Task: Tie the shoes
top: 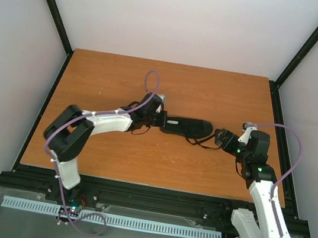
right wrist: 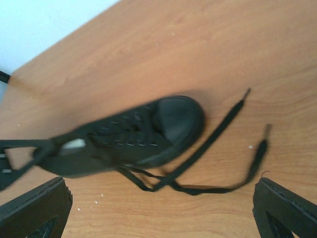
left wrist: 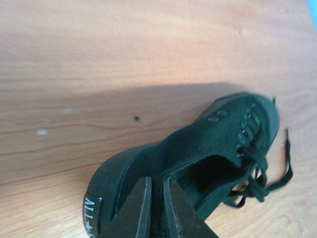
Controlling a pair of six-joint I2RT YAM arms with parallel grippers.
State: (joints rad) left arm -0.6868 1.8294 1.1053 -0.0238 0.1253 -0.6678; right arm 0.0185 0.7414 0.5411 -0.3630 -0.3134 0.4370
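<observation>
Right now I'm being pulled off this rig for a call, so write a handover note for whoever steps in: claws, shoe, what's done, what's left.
Left claw: shut on the heel collar of the black shoe, which sits on the wooden table.
Right claw: open and empty, just off the toe.
Laces: threaded through the eyelets, untied, ends loose on the table by the toe.
Done: shoe held at the heel.
Left: pick up the lace ends and tie the bow.

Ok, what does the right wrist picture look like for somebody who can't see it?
A black shoe lies on a wooden table, toe pointing right, slightly blurred. Its untied laces trail loose over the wood. The right gripper is open, its fingers at the bottom corners.
</observation>
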